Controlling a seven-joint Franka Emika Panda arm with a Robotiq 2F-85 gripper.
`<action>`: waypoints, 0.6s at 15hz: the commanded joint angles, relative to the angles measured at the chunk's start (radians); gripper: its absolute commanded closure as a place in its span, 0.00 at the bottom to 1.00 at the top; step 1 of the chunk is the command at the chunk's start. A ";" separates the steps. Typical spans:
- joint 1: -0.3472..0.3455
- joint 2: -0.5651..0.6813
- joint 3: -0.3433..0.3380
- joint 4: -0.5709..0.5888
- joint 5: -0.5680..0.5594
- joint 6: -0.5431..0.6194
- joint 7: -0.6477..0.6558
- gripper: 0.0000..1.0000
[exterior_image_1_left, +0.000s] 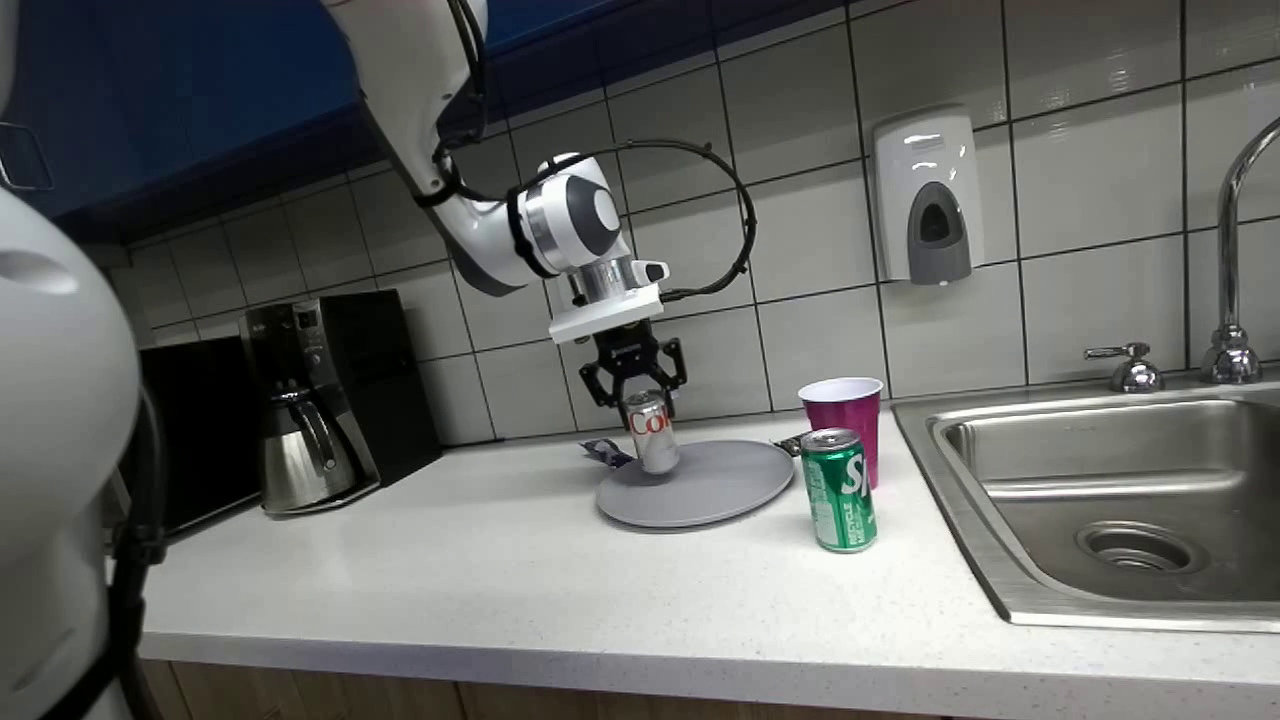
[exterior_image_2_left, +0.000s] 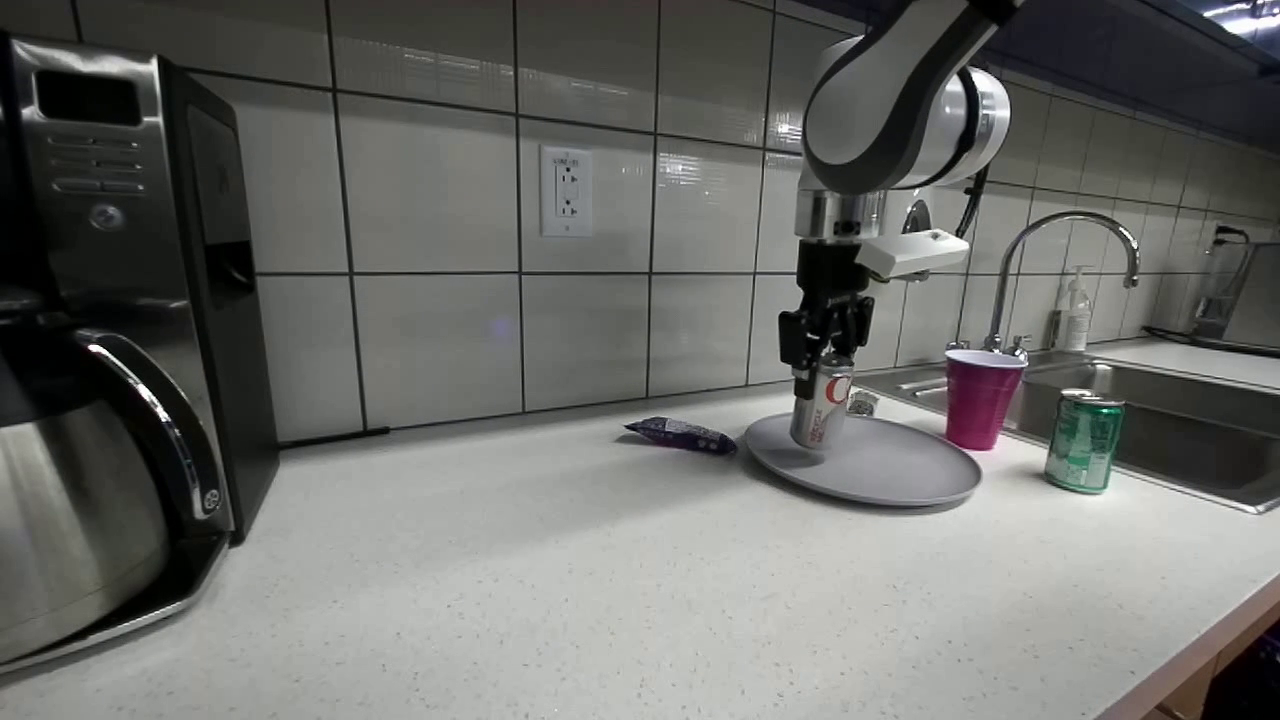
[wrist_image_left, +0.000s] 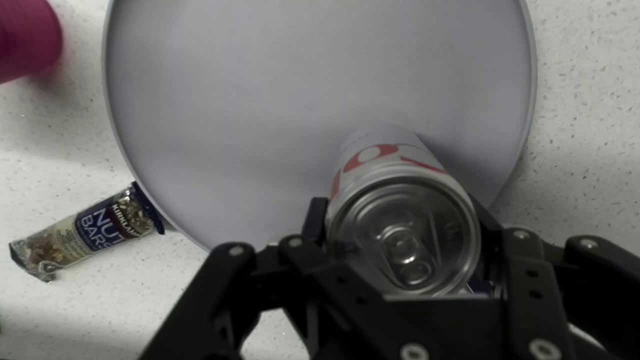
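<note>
We have the claw (exterior_image_1_left: 648, 405) clamped on the silver can (exterior_image_1_left: 654, 442), gripped from both sides near its top. Can is straight below the claw, long axis close to upright and roughly in line with it; in an exterior view the can (exterior_image_2_left: 822, 408) leans a little. Top end faces up, base points down over the grey plate (exterior_image_1_left: 720, 492), near its rim. We can't tell if base and plate touch. Nut bar (wrist_image_left: 95, 230) lies on the worktop (exterior_image_1_left: 450, 560) beside the plate.
</note>
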 joint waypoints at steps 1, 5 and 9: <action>-0.019 0.017 0.013 0.044 0.024 -0.038 -0.037 0.60; -0.021 0.032 0.012 0.059 0.031 -0.043 -0.037 0.60; -0.026 0.040 0.012 0.071 0.036 -0.050 -0.034 0.03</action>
